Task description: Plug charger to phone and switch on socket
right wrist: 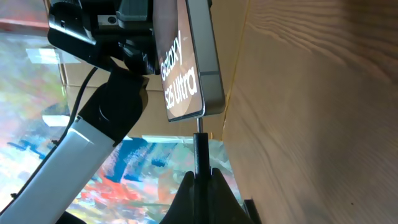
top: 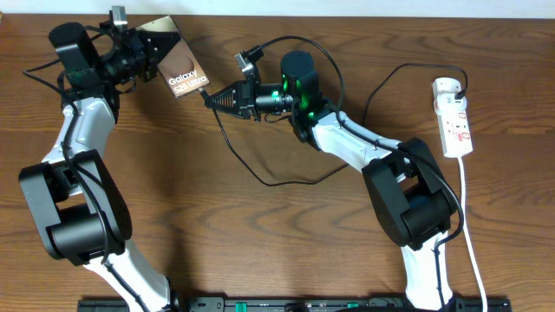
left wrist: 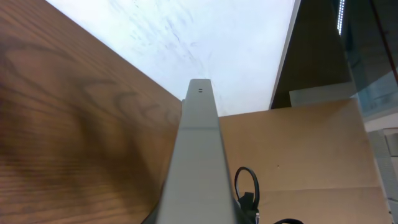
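Observation:
My left gripper [top: 154, 54] is shut on the phone [top: 180, 69], a bronze-brown slab with white lettering, and holds it tilted above the table at the back left. In the left wrist view the phone [left wrist: 199, 155] shows edge-on as a grey bar. My right gripper [top: 211, 97] is shut on the charger plug [right wrist: 201, 149], a thin black stem gripped by its fingertips [right wrist: 214, 186]. The plug's metal tip meets the phone's bottom edge [right wrist: 199, 115]; how deep it sits I cannot tell. The black charger cable [top: 260, 178] loops across the table. The white socket strip [top: 453, 117] lies at the far right.
The socket's white cord [top: 468, 225] runs down the right side toward the front edge. A black cable loop [left wrist: 245, 183] shows beside the phone in the left wrist view. The right arm's body [top: 408, 195] stands between the cable loop and the socket.

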Controlling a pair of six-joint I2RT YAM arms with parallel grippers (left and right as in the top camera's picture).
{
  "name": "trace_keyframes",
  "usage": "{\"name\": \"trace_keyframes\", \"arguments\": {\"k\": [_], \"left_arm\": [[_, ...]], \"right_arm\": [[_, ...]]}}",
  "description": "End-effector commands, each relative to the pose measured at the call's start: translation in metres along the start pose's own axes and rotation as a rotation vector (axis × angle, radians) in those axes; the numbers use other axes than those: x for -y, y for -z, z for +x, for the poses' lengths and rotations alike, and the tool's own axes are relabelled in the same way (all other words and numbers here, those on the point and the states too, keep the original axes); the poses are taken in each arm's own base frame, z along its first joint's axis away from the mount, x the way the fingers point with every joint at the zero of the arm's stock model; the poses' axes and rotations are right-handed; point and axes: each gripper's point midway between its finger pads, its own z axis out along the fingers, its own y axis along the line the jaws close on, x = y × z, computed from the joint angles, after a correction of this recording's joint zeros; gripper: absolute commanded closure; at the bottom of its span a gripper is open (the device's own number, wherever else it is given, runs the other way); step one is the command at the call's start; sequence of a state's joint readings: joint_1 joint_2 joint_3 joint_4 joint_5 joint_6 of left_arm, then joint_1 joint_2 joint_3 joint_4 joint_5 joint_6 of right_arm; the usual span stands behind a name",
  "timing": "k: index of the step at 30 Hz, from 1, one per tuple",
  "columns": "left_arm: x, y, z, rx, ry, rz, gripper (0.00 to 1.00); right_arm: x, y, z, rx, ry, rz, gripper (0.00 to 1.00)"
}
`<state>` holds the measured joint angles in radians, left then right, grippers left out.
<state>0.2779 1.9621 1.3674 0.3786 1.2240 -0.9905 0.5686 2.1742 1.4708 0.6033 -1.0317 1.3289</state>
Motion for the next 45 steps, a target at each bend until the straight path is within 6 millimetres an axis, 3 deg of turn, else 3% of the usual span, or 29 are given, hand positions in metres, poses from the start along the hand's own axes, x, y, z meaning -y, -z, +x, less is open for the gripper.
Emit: {"name": "trace_keyframes", "arguments": {"k": [1, 45], "left_arm": [[0.012, -0.002, 0.01, -0.065, -0.026, 0.042, 0.93], [0.009, -0.007, 0.007, -0.032, -0.035, 0.02, 0.93]], "right_arm": [[0.003, 0.006, -0.02, 0.092, 0.005, 0.017, 0.99], [-0.001, -0.013, -0.001, 0.041, 0.008, 0.008, 0.99]]}}
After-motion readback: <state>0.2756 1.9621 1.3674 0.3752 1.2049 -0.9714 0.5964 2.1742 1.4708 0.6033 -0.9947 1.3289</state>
